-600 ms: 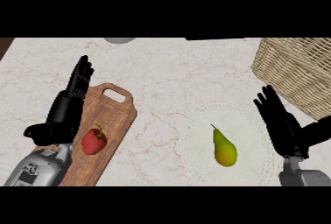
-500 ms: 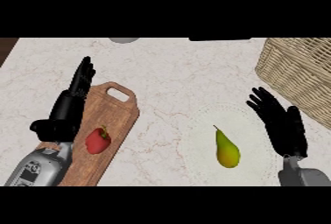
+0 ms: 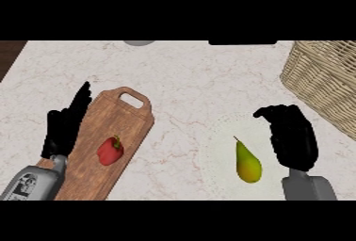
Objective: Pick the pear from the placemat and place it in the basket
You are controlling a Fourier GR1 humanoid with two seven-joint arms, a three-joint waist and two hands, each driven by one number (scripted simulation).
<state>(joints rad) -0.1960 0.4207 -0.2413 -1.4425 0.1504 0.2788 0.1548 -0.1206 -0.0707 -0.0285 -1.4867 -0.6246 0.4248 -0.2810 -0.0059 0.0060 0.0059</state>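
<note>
The pear [image 3: 247,163], yellow-green with its stem pointing up the view, lies on a pale round placemat [image 3: 222,134] that barely stands out from the marbled tabletop [image 3: 195,75]. Taking the pear as the landmark: the right hand [image 3: 293,139] sits just to its right, close beside it but not touching, palm down with the fingers bent forward and grasping nothing; its fingertips reach a little beyond the pear's stem end. The grey forearm under that hand comes in from the lower edge, right of the pear.

The wicker basket [image 3: 325,75] stands up and to the right of the pear, well apart from it, cut off by the view's right edge.

To the left of the pear, across a stretch of bare tabletop, lies a wooden cutting board [image 3: 118,122] with a handle hole at its far end. A red bell pepper [image 3: 110,150] rests on the board, roughly level with the pear. The left hand [image 3: 66,127] is farther left still, over the board's left edge, fingers straight and released, holding nothing.
</note>
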